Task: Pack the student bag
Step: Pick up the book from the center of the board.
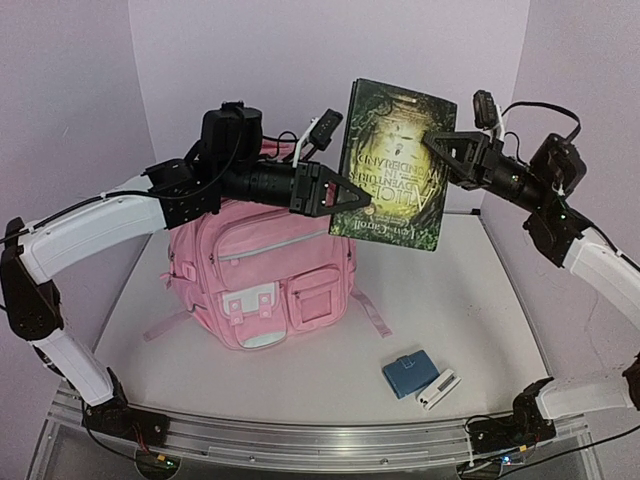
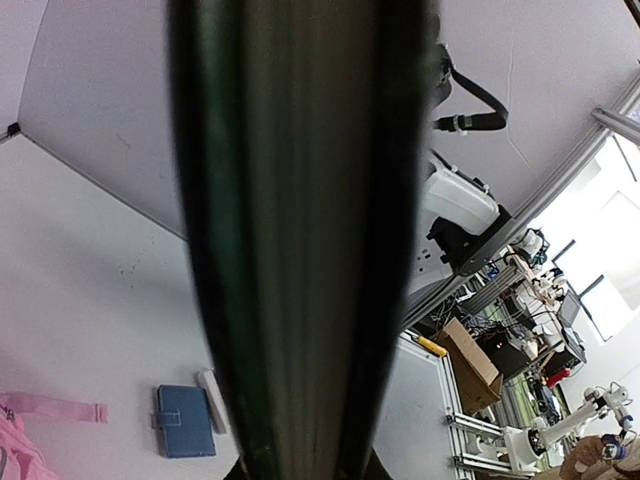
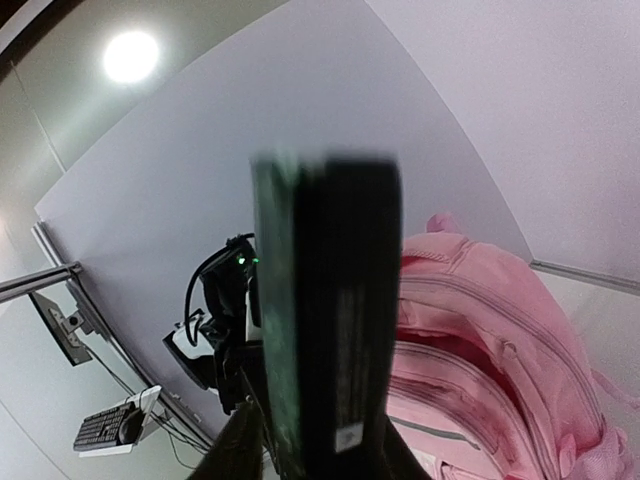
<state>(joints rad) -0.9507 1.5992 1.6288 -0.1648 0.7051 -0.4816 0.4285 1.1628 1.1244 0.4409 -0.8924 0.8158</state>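
While the student bag (image 1: 265, 280) stands upright at the centre left of the top view, on the white table (image 1: 470, 300), a dark green book (image 1: 395, 160) hangs in the air just above and to the right of it. The bag's front pockets face the camera, and one pink strap trails onto the table at its lower right.

The left gripper (image 1: 358, 200) reaches in from the left and is clenched on the book's lower left corner; in its wrist view the book (image 2: 300, 240) fills the middle of the frame edge-on. The right gripper (image 1: 432, 140) comes in from the upper right, its fingers straddling the book's right edge (whether they press the cover or stand off it, I cannot tell). Its wrist view shows the book (image 3: 330, 320) edge-on between the fingers, with the pink bag (image 3: 480, 350) behind it at the lower right.

Near the lower right of the top view, well apart from the bag, a small blue case (image 1: 407, 374) lies on the table with a small white object (image 1: 438, 389) just beside it.
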